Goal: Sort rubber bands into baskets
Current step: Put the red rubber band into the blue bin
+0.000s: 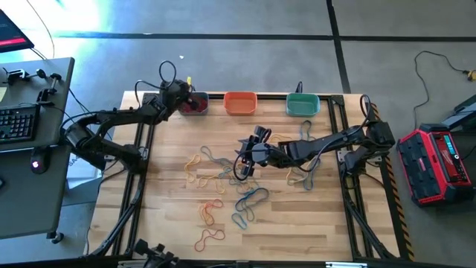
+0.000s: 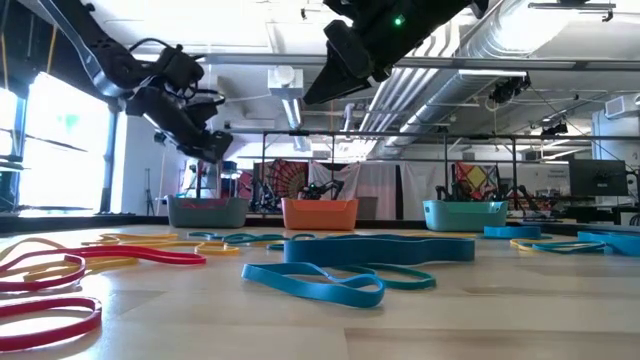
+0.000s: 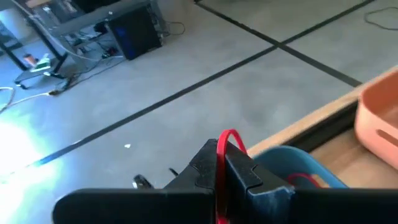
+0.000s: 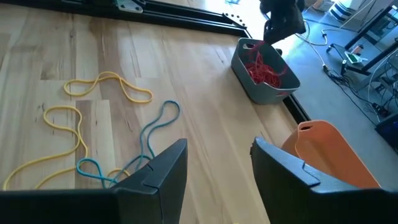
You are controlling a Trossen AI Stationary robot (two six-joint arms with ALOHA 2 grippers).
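Note:
My left gripper is over the grey-blue basket at the far left and is shut on a red rubber band. That basket holds more red bands. The orange basket and the teal basket stand beside it along the far edge. My right gripper hangs open above the loose yellow, blue and red bands lying on the middle of the table, and touches none of them. My left gripper pinches the red rubber band between its two fingers. A small loop of the band stands out past the fingertips, and a strand runs back along the slit between them. The band is lifted clear, above the grey-blue basket's rim.
Black frame rails run along the table's sides and far edge. A desk with a keyboard stands left of the table, and a red case lies on the floor to the right. Bare wood lies near the front edge.

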